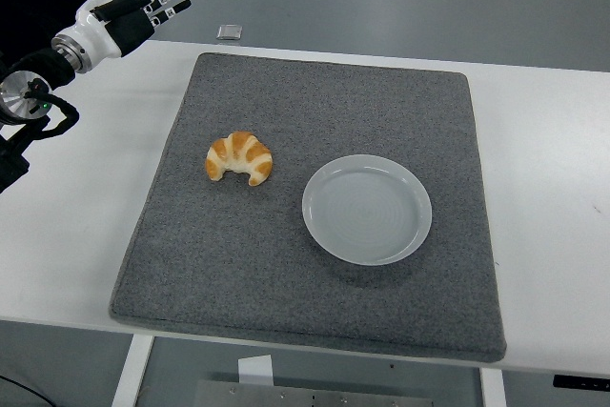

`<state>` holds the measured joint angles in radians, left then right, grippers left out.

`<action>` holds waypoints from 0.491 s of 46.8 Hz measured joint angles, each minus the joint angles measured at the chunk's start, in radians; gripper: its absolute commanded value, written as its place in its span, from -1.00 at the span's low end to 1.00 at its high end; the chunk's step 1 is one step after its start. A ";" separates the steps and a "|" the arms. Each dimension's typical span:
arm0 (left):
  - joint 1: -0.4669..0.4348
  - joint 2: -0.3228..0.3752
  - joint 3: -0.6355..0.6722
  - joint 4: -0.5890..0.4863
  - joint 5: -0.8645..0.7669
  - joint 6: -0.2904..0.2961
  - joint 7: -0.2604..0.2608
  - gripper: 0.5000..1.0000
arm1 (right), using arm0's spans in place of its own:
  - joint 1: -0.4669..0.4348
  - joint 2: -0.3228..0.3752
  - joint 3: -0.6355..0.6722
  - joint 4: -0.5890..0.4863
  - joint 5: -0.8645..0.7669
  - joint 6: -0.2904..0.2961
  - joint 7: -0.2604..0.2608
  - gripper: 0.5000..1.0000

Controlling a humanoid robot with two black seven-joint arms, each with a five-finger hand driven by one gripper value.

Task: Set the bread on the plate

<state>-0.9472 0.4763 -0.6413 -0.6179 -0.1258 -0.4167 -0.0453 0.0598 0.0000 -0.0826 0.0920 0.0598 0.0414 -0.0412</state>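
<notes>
- Head view: a croissant-shaped bread (239, 158) lies on a grey mat (315, 321) spread over a white table (548, 140), left of centre, its curved back toward the far edge and both tips pointing at the near one.
- Head view: an empty pale plate (367, 209) sits on the same mat just right of the bread and slightly nearer, the two close but not touching.
- Head view: the left hand (133, 9) hovers above the table's far-left corner, off the mat, fingers extended and slightly apart, holding nothing.
- Head view: the bread lies well apart from that hand, toward the near side and to its right; its long axis runs roughly left to right, across the line of reach.
- Head view: the right arm is out of sight, so the left hand is the only one placed to make the pick, and the carry would then run rightward to the plate.
- Head view: a small grey object (229, 31) lies at the far table edge, clear of the work.
</notes>
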 measured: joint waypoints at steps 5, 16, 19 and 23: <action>0.000 -0.025 0.000 0.001 0.000 0.000 0.000 0.99 | 0.000 0.000 0.000 0.000 0.000 0.000 0.000 0.81; -0.001 -0.044 -0.005 0.003 -0.001 0.000 0.000 0.99 | 0.000 0.000 0.000 0.000 0.000 0.000 0.000 0.81; -0.002 -0.059 -0.020 0.003 -0.001 0.000 -0.002 0.99 | 0.000 0.000 0.000 0.000 0.000 0.000 0.000 0.81; -0.003 -0.068 -0.026 0.002 0.000 0.001 -0.003 0.99 | 0.000 0.000 0.000 0.000 0.000 0.000 0.000 0.82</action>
<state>-0.9498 0.4085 -0.6677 -0.6157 -0.1254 -0.4158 -0.0482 0.0598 0.0000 -0.0825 0.0920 0.0598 0.0414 -0.0415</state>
